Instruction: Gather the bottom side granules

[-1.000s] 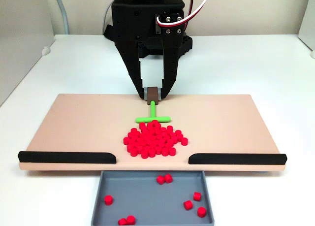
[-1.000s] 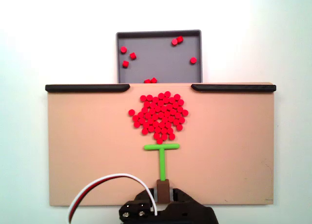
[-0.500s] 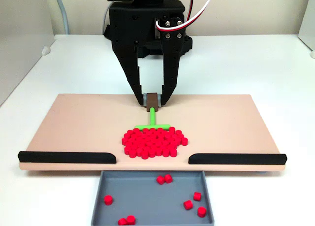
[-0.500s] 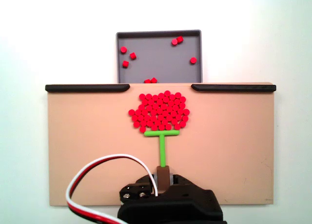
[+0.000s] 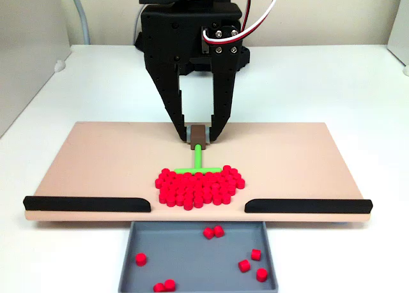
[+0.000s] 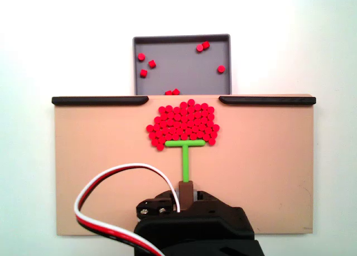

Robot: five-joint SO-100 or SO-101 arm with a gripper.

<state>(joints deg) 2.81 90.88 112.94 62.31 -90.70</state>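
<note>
Since the earlier pictures my arm has pushed forward, and the heap is squashed flatter and sits closer to the gap.

My black two-finger pincer (image 5: 199, 138) is closed tight on the brown block handle of the green plastic T-shaped stick (image 6: 184, 157). Just past the stick's crossbar lie the tiny bright red plastic granules (image 6: 183, 124), touching it, on the tan flat board (image 6: 100, 172). Beyond them is the gap between two long black strips (image 6: 100, 100), then the grey square tray (image 6: 181, 63).

I think granules could slip around the crossbar ends, because the heap is wider than the bar. The heap's long side runs sideways, across my push.
</note>
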